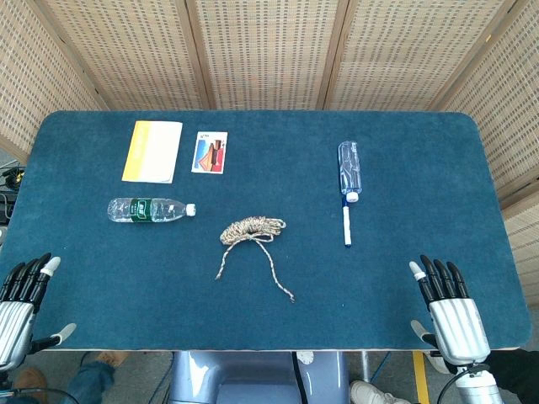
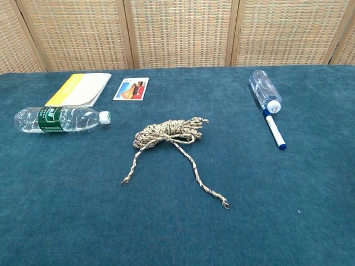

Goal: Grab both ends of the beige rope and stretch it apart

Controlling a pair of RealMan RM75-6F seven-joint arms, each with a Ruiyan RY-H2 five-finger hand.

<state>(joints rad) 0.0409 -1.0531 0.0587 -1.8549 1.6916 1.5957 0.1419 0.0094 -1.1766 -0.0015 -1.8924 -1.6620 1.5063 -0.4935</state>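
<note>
I see the beige rope point(image 1: 253, 231) lying near the middle of the worktop point(image 1: 404, 303), bundled into a loose coil with two loose ends trailing toward me; in the chest view the shorter end stops on the left and the longer one runs further forward on the right. Nothing touches it.

My left hand point(image 1: 24, 299) sits at the near left corner of the worktop, fingers extended and held close together, thumb out to the side, holding nothing. My right hand point(image 1: 446, 307) sits at the near right edge in the same pose, fingers straight, thumb apart, empty. Both are well apart from the rope, and neither shows in the chest view.

To the left of the rope lies a green-labelled bottle point(image 1: 150, 209) on its side. Behind it are a yellow booklet point(image 1: 152, 151) and a small card point(image 1: 209, 152). To the right, a clear bottle point(image 1: 349, 170) lies with its cap toward me, and a white marker point(image 1: 346, 225) lies just in front of it.
</note>
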